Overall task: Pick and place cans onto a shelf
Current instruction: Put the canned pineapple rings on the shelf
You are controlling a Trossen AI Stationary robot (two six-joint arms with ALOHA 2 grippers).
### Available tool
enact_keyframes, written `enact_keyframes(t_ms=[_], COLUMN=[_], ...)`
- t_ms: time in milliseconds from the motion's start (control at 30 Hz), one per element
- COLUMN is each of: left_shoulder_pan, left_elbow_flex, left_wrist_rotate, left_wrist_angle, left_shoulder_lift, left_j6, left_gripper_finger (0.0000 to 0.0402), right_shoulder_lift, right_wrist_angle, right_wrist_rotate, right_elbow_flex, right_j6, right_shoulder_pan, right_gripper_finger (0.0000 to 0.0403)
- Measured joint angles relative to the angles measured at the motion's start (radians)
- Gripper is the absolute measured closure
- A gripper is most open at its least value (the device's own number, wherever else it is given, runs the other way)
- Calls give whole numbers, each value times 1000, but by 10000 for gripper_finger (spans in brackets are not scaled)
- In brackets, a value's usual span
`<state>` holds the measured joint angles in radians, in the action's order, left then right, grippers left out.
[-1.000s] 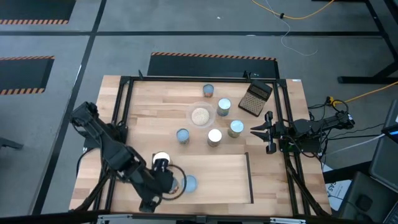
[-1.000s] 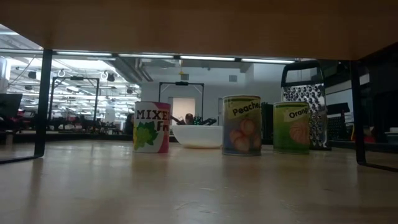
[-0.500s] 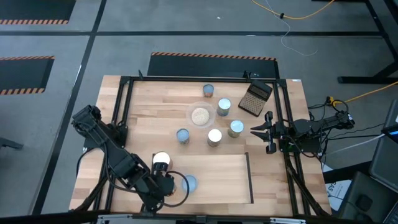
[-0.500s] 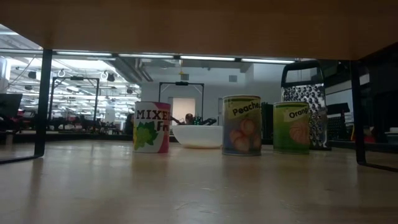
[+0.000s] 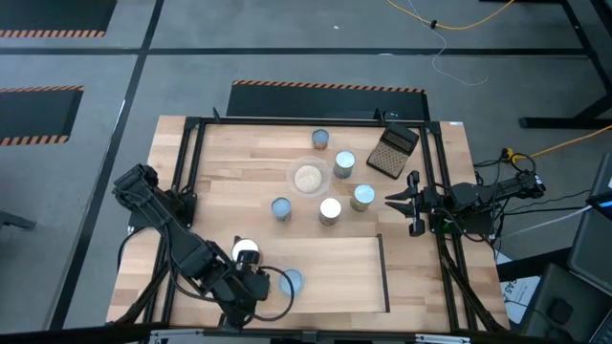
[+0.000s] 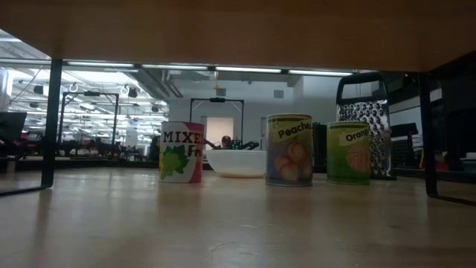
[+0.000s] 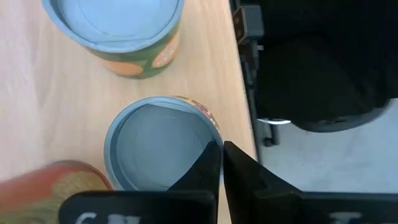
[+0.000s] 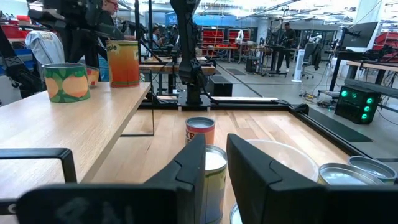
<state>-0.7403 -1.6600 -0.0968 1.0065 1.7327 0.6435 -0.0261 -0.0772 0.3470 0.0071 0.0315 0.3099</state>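
The shelf [image 5: 335, 268] is a light-wood board with black bars at the table's near side. Three cans stand on its left part: a white-topped one [image 5: 247, 251], a pale-blue-topped one [image 5: 291, 281], and one mostly hidden under my left gripper [image 5: 256, 287]. In the left wrist view the shut left gripper [image 7: 222, 163] hangs over the rim of a pale-blue-topped can [image 7: 158, 149], between a green-and-orange can [image 7: 118, 28] and a red can [image 7: 56, 180]. Several more cans [image 5: 330, 210] stand upright on the tabletop. My right gripper [image 5: 390, 201] waits open at the table's right side. My left gripper's shut fingertips [image 7: 211, 158] point down over the pale-blue can's rim [image 7: 208, 127] on the side toward the shelf's near edge. I cannot tell whether they touch it. The can stands upright on the shelf.
A clear bowl of beige grains [image 5: 309, 178] stands among the tabletop cans, and a dark gridded grater [image 5: 394, 151] stands at the far right. The low view looks under the shelf board [image 6: 223, 30] at three labelled cans [image 6: 289, 149], the bowl [image 6: 236, 162] and the grater [image 6: 364, 123].
My left gripper has gone a little toward the table's near edge, above the shelf's left part. The cans stand where they were.
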Motion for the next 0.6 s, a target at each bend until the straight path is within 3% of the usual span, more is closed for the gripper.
enact_keyframes(t_ms=[200, 600], left_shoulder_pan=[0, 0], left_elbow_flex=[0, 2], left_wrist_rotate=[-4, -44], left_wrist_angle=[4, 4], left_shoulder_lift=[1, 3], left_j6=[-2, 12], left_gripper_finger=[398, 347], right_shoulder_lift=[0, 0], right_wrist_angle=[0, 0], right_wrist_rotate=[0, 0], right_elbow_flex=[0, 0], right_j6=[0, 0], right_shoulder_pan=[0, 0], right_gripper_finger=[331, 331])
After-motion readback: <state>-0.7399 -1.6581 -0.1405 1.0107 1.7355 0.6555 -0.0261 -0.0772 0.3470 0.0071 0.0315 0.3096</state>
